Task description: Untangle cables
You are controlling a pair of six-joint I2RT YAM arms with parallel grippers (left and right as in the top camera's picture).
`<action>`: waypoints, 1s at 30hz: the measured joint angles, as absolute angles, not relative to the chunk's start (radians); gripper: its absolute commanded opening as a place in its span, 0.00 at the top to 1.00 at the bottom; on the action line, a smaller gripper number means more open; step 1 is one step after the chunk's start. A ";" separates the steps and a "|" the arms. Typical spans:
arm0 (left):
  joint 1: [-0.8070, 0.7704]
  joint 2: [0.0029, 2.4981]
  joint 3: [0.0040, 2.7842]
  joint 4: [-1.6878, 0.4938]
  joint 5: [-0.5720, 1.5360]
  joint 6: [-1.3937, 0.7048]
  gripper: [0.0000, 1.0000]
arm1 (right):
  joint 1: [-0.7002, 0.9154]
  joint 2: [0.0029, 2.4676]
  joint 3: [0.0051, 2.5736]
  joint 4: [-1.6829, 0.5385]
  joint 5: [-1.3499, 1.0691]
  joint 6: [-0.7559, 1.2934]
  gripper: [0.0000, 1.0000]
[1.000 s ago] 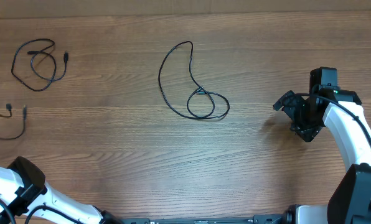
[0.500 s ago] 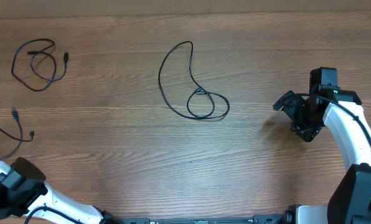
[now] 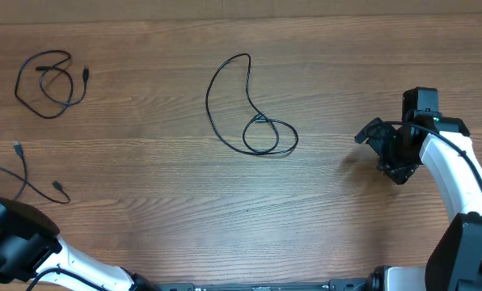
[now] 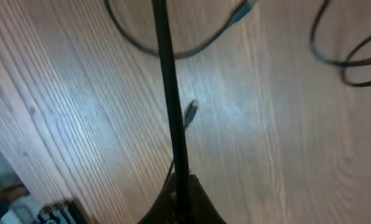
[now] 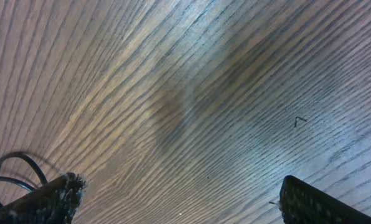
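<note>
Left wrist view: confirm left gripper (image 4: 180, 202) pinched on thin cable (image 4: 171, 112), right gripper (image 5: 182, 202) spread wide, empty. Treat separation as in hand; next, lay it clear of coiled cable (image 3: 51, 82).

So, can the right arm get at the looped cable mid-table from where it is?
Probably yes: the right gripper is open and empty, and only bare table lies between it and the looped cable.

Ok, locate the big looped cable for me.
Overhead, the looped cable lies at the table's middle, apart from the coiled cable far left and the right gripper on its right.
</note>
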State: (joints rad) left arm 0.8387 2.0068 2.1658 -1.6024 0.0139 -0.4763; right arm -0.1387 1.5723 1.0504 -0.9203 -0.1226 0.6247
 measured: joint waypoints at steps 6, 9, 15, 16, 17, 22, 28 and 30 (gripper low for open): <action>0.839 2.007 1.992 -1.563 -0.009 -0.490 0.96 | -0.139 1.572 1.050 -0.920 -0.122 0.624 0.00; 0.839 2.007 1.903 -1.534 -0.072 -0.527 0.96 | -0.139 1.572 1.050 -0.920 -0.122 0.624 0.00; 0.838 2.006 1.734 -1.420 -0.128 -0.556 0.96 | -0.139 1.572 1.050 -0.920 -0.123 0.625 0.00; 0.838 2.006 1.703 -1.391 -0.133 -0.556 0.96 | -0.139 1.572 1.050 -0.920 -0.123 0.624 0.00; 0.838 2.006 1.683 -1.377 -0.136 -0.556 0.96 | -0.139 1.572 1.050 -0.920 -0.122 0.625 0.00; 0.816 2.006 1.590 -1.277 -0.149 -0.560 0.96 | -0.139 1.572 1.050 -0.920 -0.122 0.624 0.00; 0.745 2.006 1.528 -1.145 -0.154 -0.545 0.96 | -0.139 1.572 1.050 -0.920 -0.122 0.625 0.00; 0.721 2.006 1.526 -1.112 -0.154 -0.535 0.96 | -0.139 1.572 1.050 -0.920 -0.122 0.624 0.00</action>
State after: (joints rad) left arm 0.7212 2.0064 1.5257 -1.1122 -0.1543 -0.5354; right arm -0.1387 1.5723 1.0504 -0.9199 -0.1223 0.6243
